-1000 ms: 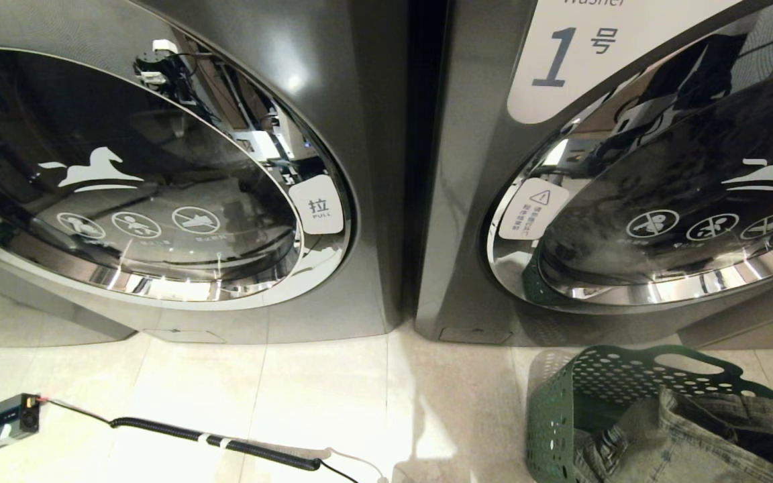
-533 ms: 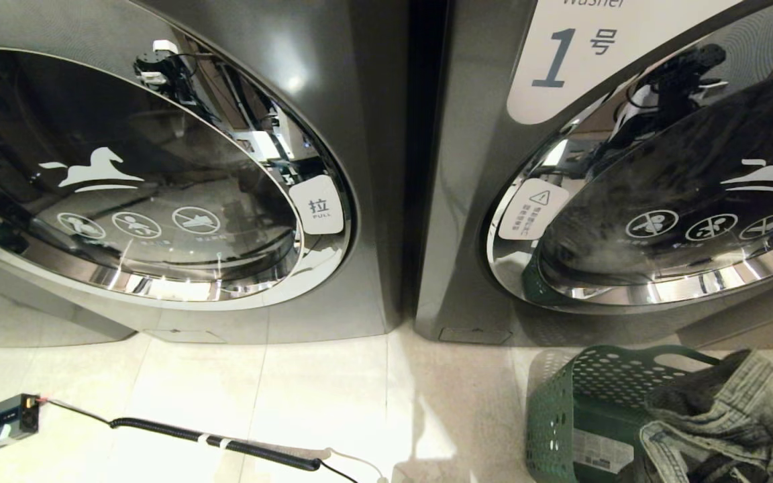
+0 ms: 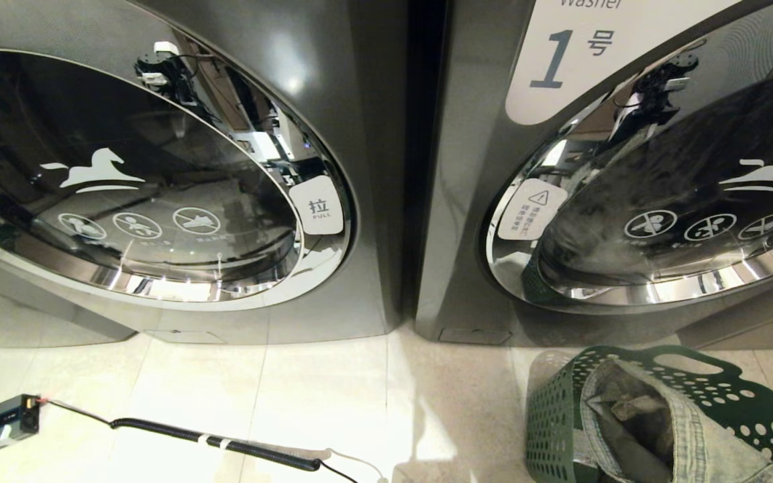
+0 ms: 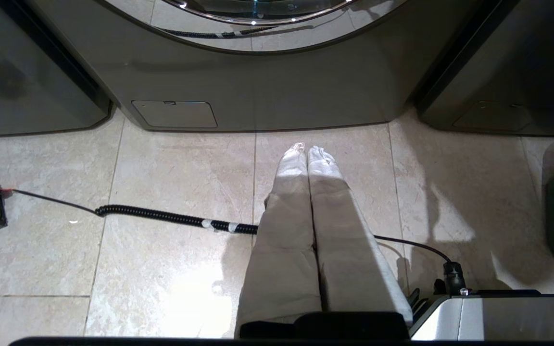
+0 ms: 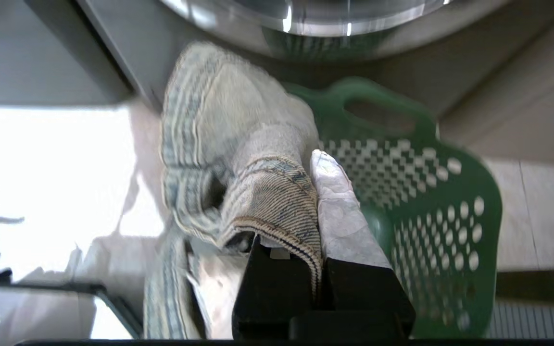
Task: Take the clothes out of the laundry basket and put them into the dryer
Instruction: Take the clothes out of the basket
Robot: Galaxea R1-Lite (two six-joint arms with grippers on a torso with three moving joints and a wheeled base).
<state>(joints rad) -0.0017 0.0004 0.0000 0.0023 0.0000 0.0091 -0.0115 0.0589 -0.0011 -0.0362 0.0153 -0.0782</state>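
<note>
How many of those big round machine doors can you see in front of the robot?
2. One round door is on the left machine, with a white PULL tag at its edge; the other round door is on the right machine, under the "1" sign, above the green basket. More may lie outside the view.

Denim garment (image 3: 692, 429): faded grey-blue, stitched waistband, bunched and raised, its opening gaping upward, standing in and above the basket. One fold is clamped between the right gripper's (image 5: 318, 202) closed fingers.

Laundry basket (image 3: 557, 416): green plastic, round perforations, cut-out handle at the rim. Sits on the floor just in front of the right-hand machine.

Dryer: not identifiable; both machines show horse logos, doors closed.
</note>
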